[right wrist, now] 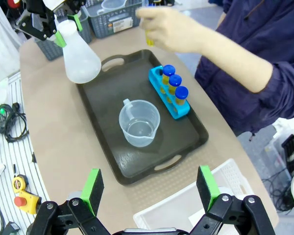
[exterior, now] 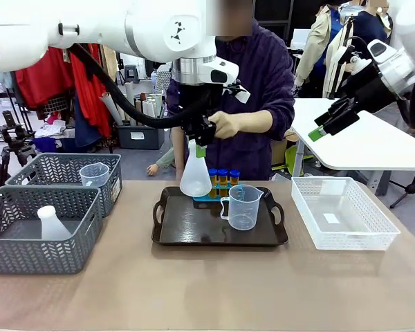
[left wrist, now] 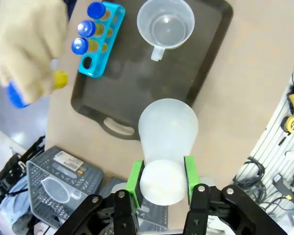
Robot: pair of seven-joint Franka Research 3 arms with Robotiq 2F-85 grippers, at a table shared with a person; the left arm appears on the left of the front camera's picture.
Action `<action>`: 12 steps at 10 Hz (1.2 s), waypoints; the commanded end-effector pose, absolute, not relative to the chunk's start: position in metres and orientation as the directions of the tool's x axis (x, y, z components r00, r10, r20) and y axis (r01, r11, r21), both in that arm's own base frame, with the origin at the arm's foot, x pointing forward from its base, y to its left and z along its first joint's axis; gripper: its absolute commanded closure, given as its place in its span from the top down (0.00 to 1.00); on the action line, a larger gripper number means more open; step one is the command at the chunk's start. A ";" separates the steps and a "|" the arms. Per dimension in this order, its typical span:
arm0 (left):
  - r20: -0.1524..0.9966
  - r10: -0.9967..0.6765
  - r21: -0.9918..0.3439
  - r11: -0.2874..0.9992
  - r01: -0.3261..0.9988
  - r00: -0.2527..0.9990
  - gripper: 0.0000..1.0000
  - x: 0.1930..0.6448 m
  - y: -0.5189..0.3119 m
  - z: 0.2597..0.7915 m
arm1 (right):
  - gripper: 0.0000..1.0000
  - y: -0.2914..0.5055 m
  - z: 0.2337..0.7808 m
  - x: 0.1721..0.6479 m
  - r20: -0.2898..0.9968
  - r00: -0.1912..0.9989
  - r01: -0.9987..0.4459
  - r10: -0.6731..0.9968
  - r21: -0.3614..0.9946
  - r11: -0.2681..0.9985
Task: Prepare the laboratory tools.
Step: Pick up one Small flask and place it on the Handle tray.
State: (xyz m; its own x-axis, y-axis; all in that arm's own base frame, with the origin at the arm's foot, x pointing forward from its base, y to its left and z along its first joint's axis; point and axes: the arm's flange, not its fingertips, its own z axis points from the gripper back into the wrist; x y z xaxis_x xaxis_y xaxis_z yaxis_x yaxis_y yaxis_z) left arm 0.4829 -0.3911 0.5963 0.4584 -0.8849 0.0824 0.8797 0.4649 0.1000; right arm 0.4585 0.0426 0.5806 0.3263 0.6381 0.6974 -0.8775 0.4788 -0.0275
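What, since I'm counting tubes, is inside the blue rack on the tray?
Three blue-capped yellow tubes stand in the rack, with one end slot empty. Their lower parts show through the rack's open side. A person's hand holds another tube above.

A dark tray [exterior: 187, 225] is set at the middle of the table [exterior: 194, 290], toward its far edge. A blue rack [right wrist: 180, 111] is stood along the tray's far side. A grey woven basket [exterior: 34, 259] is placed at the left edge, with a second grey basket [exterior: 55, 169] just behind it. A white mesh basket [exterior: 346, 238] is set near the right edge.
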 end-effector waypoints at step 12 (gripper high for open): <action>0.109 -0.854 0.125 0.520 0.845 0.509 0.00 0.487 -0.359 0.621 | 1.00 0.043 0.581 0.459 0.710 0.319 -0.880 0.628 -0.024 0.474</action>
